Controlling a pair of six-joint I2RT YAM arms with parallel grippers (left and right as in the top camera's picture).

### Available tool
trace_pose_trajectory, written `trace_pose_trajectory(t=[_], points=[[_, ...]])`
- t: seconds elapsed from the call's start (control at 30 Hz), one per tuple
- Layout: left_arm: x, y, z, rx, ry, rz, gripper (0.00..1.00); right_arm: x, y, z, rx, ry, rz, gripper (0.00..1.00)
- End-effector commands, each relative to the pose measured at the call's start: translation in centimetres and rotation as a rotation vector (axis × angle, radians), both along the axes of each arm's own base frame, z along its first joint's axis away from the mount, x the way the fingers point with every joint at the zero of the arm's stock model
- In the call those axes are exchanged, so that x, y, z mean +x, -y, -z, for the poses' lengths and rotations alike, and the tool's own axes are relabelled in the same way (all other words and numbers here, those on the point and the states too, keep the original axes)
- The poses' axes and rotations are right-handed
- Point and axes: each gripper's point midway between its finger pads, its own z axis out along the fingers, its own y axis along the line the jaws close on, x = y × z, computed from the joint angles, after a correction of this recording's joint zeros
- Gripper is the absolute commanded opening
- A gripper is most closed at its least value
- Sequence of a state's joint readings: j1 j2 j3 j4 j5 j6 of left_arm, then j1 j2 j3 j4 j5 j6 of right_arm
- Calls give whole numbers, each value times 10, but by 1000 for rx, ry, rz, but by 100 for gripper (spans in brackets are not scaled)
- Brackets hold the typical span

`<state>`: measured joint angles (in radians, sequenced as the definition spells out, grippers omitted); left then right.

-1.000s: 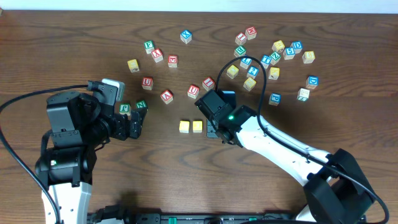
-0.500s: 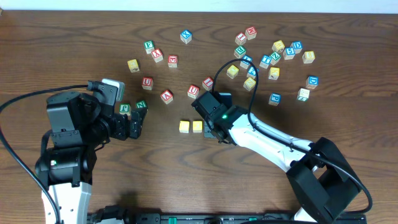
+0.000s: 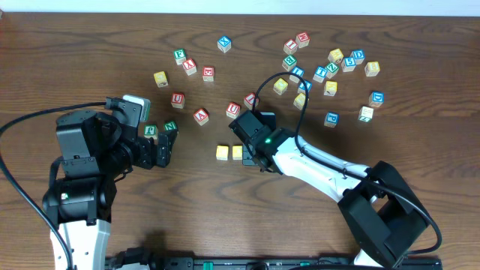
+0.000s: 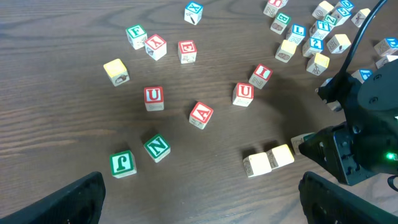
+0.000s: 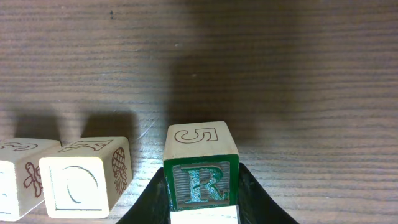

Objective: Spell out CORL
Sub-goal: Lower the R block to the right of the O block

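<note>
Though hidden overhead, R cube [image 5: 200, 177] clamped in right gripper [image 5: 201, 200], wrist view

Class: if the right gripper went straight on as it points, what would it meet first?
Probably only the table: bare wood lies ahead of the R cube in the right gripper; the yellow cubes sit aside.

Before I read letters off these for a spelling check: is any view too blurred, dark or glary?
Right wrist: the R block is sharp, a soft shadow on the wood behind it. Left wrist: blocks crisp, only the dark jaws at the bottom corners are out of focus. Overhead: even light, no glare, letters tiny.
</note>
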<state>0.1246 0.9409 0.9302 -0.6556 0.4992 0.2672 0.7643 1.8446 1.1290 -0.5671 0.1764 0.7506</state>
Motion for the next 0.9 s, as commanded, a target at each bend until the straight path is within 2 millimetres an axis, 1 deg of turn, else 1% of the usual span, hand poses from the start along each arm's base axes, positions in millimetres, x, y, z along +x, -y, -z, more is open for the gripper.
trace_pose_trajectory(t=[0.0, 0.13, 0.37, 0.57, 0.7, 0.87], points=[[1, 1, -10, 6, 28, 17, 98, -7, -8, 3, -3, -2, -17, 14], [1, 1, -10, 6, 28, 17, 98, -10, -13, 3, 8, -3, -25, 14], [1, 1, -10, 5, 28, 17, 98, -10, -13, 3, 9, -3, -23, 14], [1, 1, -10, 5, 28, 17, 98, -11, -12, 3, 10, -11, -3, 14], [1, 1, -10, 5, 28, 17, 98, -11, -12, 3, 13, -11, 6, 16], [1, 1, -10, 6, 28, 17, 98, -8, -7, 3, 9, -16, 19, 17]])
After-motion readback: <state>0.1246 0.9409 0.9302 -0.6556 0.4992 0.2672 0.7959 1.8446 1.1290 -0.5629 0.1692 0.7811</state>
